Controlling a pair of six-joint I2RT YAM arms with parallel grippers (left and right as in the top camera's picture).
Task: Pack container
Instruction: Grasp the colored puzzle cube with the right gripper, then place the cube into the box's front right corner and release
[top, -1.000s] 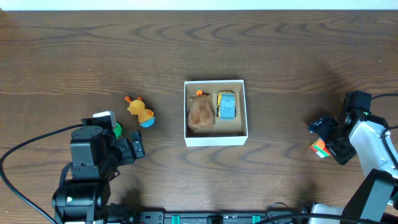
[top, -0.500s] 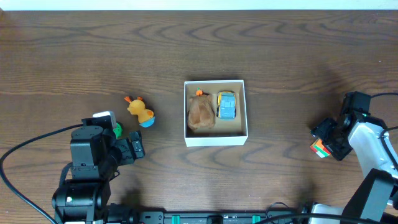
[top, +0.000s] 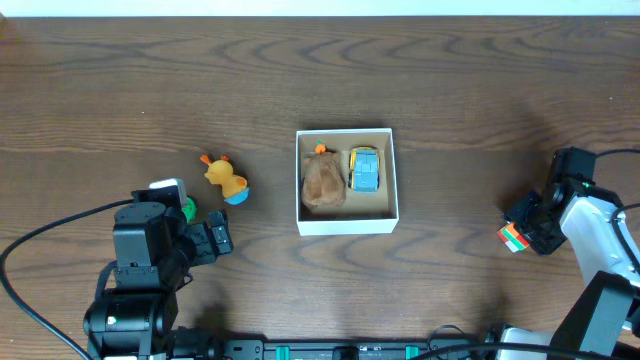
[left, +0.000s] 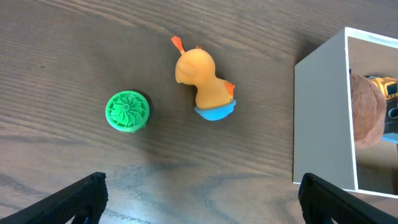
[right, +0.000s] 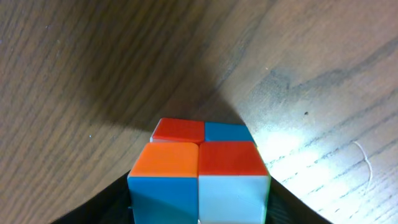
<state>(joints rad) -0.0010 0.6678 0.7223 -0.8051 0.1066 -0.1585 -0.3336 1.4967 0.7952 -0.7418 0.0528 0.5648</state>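
Right end effector (top: 524, 222), pinching the cube (top: 513, 237) near the worktop's right edge, has stayed in place; transfer to container (top: 347, 225) pending.

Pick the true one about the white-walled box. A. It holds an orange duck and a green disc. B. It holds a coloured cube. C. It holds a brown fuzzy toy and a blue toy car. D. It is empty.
C: the overhead view shows the brown fuzzy toy and the blue and yellow toy car side by side inside the small square white-walled cardboard box.
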